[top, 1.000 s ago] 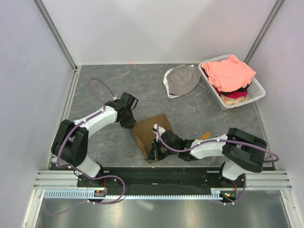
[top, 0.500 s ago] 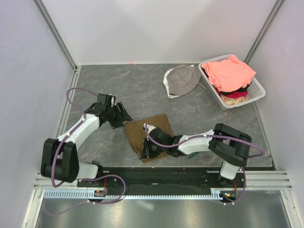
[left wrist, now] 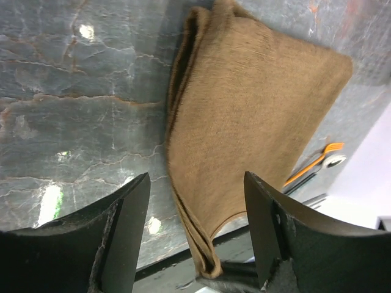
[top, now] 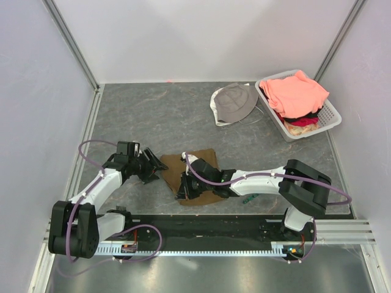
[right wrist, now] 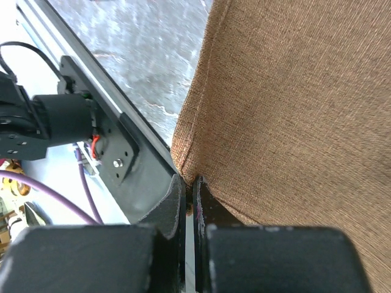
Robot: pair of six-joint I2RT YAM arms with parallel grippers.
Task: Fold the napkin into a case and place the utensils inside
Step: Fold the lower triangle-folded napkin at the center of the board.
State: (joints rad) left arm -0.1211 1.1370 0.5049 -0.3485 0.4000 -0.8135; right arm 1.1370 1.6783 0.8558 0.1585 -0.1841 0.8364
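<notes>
Left gripper [top: 149,166] has backed leftward, jaws wide, just beside the napkin [top: 173,170]. Right gripper [right wrist: 189,183] pinches its near edge.

— Where's the napkin [top: 198,174]?
— On the table [top: 153,110], at six o'clock, just beyond my bases. My left gripper [top: 156,169] is at its nine o'clock, just beside it. My right gripper [top: 184,191] is on its seven o'clock corner.
— And the rest?
— Fork [left wrist: 314,163] off its three o'clock side. Hat [top: 235,102] at one o'clock, well apart. Basket [top: 333,116] at the hat's three, clothes [top: 296,91] in it.
</notes>
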